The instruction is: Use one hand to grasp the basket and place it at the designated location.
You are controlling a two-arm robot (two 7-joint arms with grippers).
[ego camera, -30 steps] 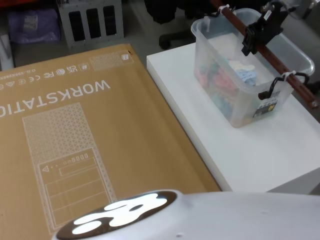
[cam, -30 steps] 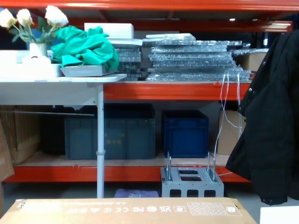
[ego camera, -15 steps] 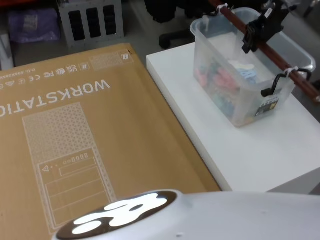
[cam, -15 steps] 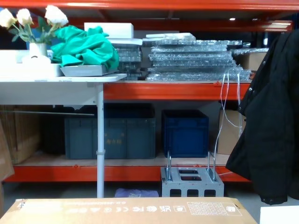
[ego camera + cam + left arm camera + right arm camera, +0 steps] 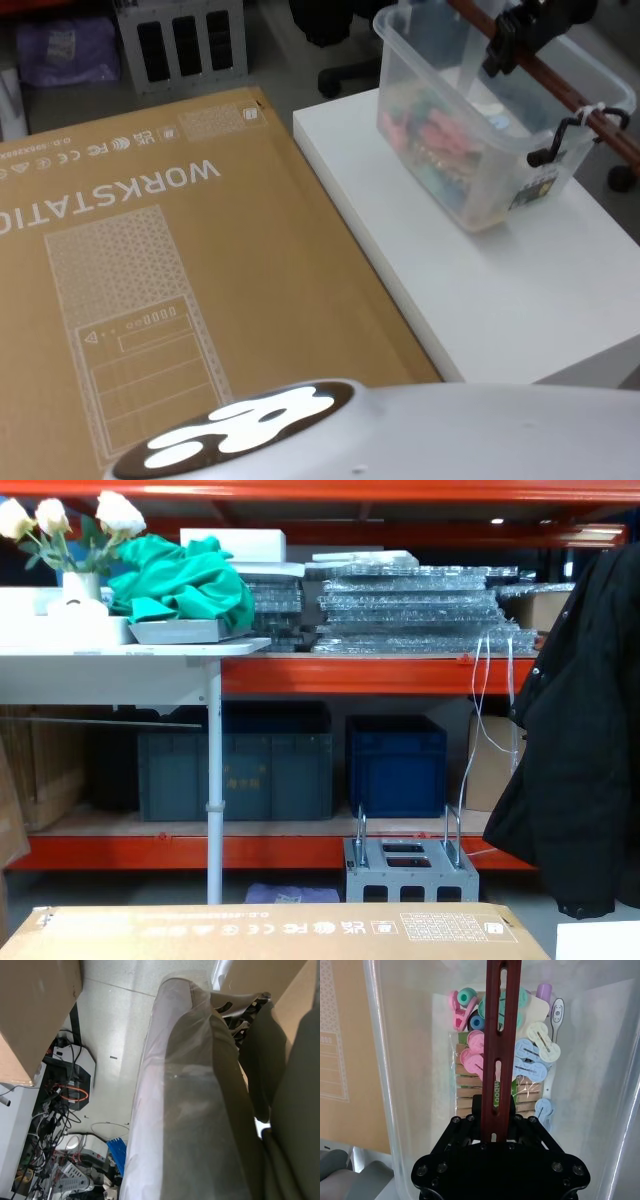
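Looking down from the head view, the basket [image 5: 470, 130] is a translucent clear plastic tub with rounded corners and a rolled rim, at the far right of the smooth white table [image 5: 500, 310]. Whether its base touches the tabletop cannot be told. Its long axis runs on a diagonal from far left to near right. The reddish-brown bar handle [image 5: 560, 85] lies along that same line above the open top. A white tie [image 5: 596, 109] and a black clip [image 5: 553, 143] fix the bar at the near end. The right gripper [image 5: 515, 40], dark and angular, has its fingers clamped on the bar. A flat brown cardboard box [image 5: 150, 260] lies just beside the table.

The left wrist view has a smooth grey-white shell [image 5: 190, 1110] up close, and a pale floor with tangled cables [image 5: 60, 1100] beyond.

From the right wrist view, the gripper's black fingers pinch the slotted bar, which runs straight away from them. Below, pastel plastic pegs [image 5: 535, 1055] and wooden pegs [image 5: 467, 1095] lie on the tub's floor.

Across the chest view stand orange shelving [image 5: 380, 675], dark blue crates [image 5: 395, 765], a grey metal block [image 5: 410, 872] with steel loops, and a black coat [image 5: 580, 760].
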